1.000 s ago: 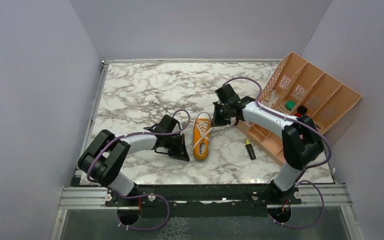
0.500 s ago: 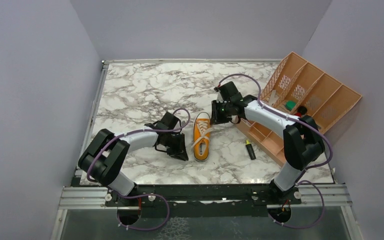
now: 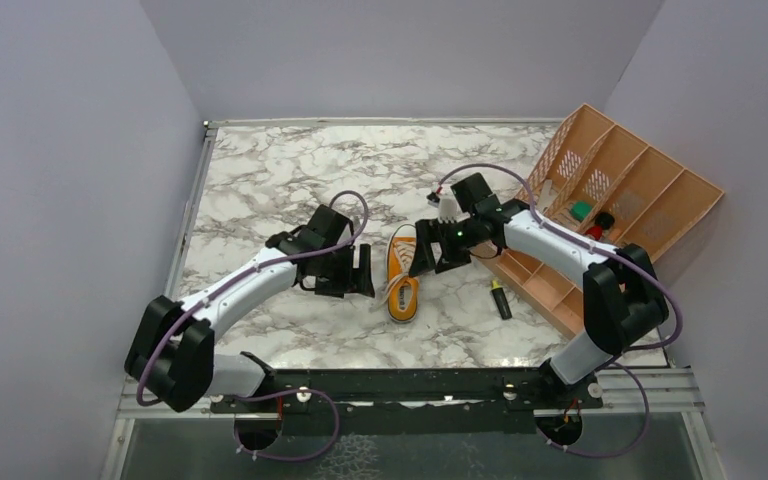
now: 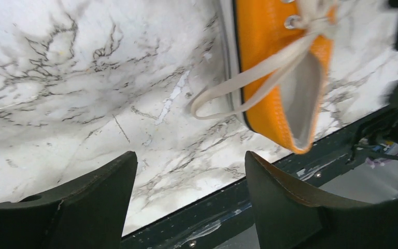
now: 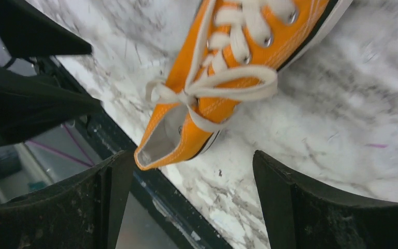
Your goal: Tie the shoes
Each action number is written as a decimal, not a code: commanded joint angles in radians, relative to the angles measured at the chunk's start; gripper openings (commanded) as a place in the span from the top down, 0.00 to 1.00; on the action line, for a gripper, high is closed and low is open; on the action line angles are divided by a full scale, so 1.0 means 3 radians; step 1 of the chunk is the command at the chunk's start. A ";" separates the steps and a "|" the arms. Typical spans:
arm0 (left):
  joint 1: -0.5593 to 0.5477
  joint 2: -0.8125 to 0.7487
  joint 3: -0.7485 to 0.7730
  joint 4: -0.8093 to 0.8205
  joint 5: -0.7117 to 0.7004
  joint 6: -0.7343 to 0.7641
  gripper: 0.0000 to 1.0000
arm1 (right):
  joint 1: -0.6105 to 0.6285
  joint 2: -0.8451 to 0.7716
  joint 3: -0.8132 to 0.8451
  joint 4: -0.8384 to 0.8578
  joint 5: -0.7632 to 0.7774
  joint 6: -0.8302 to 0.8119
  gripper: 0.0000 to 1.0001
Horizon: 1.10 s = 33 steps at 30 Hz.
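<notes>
Centrally, one orange sneaker [image 3: 403, 274], left hand [image 3: 363, 272], right hand [image 3: 428, 258] — both spread.

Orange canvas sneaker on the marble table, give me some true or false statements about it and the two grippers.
1. The orange canvas sneaker lies on the white marble table between the left gripper and right gripper. True.
2. The left gripper is shut on a white lace. False: it is open; the lace lies free.
3. The right gripper is open. True.
4. The sneaker sits inside the peach plastic organizer. False: it lies on the table, left of the organizer.
</notes>
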 commanded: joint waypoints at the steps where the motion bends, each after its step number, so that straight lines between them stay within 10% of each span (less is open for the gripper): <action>1: 0.0030 -0.0434 0.0261 -0.0161 -0.0244 0.0036 0.22 | 0.0019 0.0017 -0.0321 0.0310 -0.0491 0.0464 0.08; 8: 0.0030 -0.0683 0.0411 -0.0156 -0.0081 -0.0087 0.22 | 0.0018 0.0159 -0.0591 0.0895 -0.0463 0.0991 0.06; 20: 0.0031 -0.0919 0.0392 -0.0163 0.0029 -0.0210 0.22 | 0.0199 0.0755 -0.0562 0.2147 -0.0141 0.1853 0.48; 33: 0.0030 -0.0939 0.0687 -0.0301 -0.0012 -0.0299 0.21 | 0.0136 0.2264 0.1481 0.2217 0.0314 0.1698 0.48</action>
